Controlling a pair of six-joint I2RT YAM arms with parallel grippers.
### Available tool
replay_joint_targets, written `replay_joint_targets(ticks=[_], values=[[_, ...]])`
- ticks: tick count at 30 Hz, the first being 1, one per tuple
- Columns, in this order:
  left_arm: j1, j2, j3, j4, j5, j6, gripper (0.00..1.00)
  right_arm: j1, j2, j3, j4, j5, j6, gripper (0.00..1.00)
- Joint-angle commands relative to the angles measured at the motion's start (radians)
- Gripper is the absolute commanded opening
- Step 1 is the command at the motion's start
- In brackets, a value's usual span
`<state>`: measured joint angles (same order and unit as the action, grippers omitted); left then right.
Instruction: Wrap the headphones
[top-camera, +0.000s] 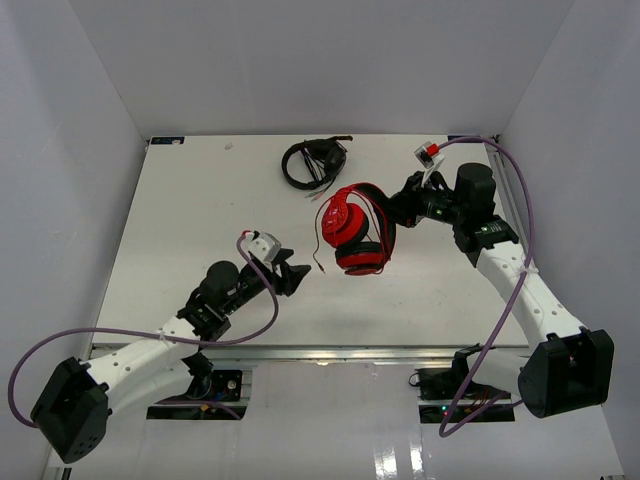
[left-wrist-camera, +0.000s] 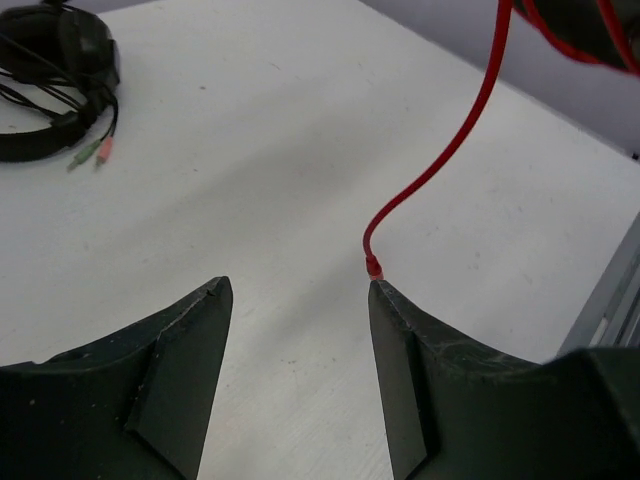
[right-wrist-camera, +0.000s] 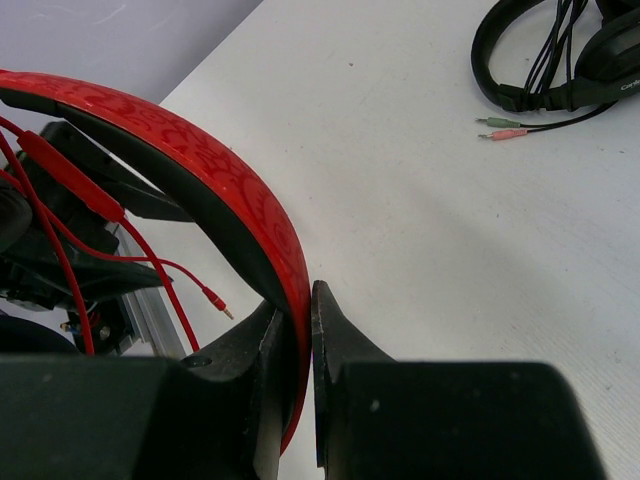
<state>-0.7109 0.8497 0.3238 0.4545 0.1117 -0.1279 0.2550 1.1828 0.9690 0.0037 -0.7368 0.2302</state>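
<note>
Right arm: the right tool (right-wrist-camera: 310, 300) is pinched narrow on the black-lined headband of the red over-ear headphones (top-camera: 355, 230), with the band clamped between the two fingers. The set appears to hang just off the white counter (top-camera: 200, 200), mid-right, with both round earcups below the grip. I judge this from the top view and cannot confirm whether the lower cup touches the surface. Left arm: the left tool (left-wrist-camera: 297, 290) is spread wide and holds nothing. The free end of the thin red cable (left-wrist-camera: 450, 150) hangs down in front of it, and the small plug (left-wrist-camera: 373, 268) sits just beside the tip of one of its fingers, not between the two. In the right wrist view some cable strands cross near the band and cups, but I cannot count the turns. Step in hand, as I read it: the right arm holds the headphones steady while the left goes to catch the loose tail. The next move calls for bringing the left tool sideways until the cable lies inside the gap, closing on it near the plug, and then leading it around the band without dragging it taut. The all-black headphones with bundled cable (top-camera: 312, 162) lie at the far edge of the counter, well apart and not part of this. I see no box, tray or bin in any view.
</note>
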Motion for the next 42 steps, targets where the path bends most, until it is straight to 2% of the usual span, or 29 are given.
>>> replay_joint_targets(ticks=[1,6,12,17,22,24,26,29,30,34,38,42], values=[[0.004,0.079,-0.019,0.133,0.195,0.124,0.70,-0.005,-0.029,0.020,0.070,-0.036,0.046,0.08],[0.003,0.173,0.000,0.214,0.240,0.151,0.70,-0.003,-0.026,0.016,0.071,-0.042,0.044,0.08],[0.003,0.300,0.053,0.324,0.295,0.099,0.68,-0.003,-0.023,0.015,0.076,-0.041,0.046,0.08],[0.004,0.381,0.085,0.404,0.263,0.060,0.65,-0.003,-0.026,0.008,0.078,-0.038,0.044,0.08],[0.002,0.400,0.075,0.476,0.250,0.022,0.64,-0.003,-0.029,0.000,0.081,-0.038,0.043,0.08],[0.003,0.412,0.076,0.494,0.269,0.001,0.51,-0.003,-0.027,-0.002,0.086,-0.039,0.047,0.08],[0.002,0.423,0.075,0.513,0.282,-0.022,0.28,-0.003,-0.023,-0.004,0.091,-0.039,0.049,0.08],[0.003,0.441,0.065,0.555,0.306,-0.050,0.04,-0.003,-0.025,-0.007,0.093,-0.036,0.051,0.08],[0.002,0.454,0.063,0.568,0.315,-0.065,0.01,-0.003,-0.025,-0.007,0.092,-0.033,0.052,0.08],[-0.002,0.548,0.054,0.672,0.317,-0.139,0.00,-0.003,-0.016,-0.002,0.089,-0.003,0.089,0.08],[-0.034,0.662,0.069,0.791,0.234,-0.202,0.00,-0.003,0.018,0.029,0.084,0.012,0.155,0.08],[-0.070,0.772,0.125,0.837,0.173,-0.244,0.00,0.000,0.064,0.048,0.099,0.010,0.212,0.08]])
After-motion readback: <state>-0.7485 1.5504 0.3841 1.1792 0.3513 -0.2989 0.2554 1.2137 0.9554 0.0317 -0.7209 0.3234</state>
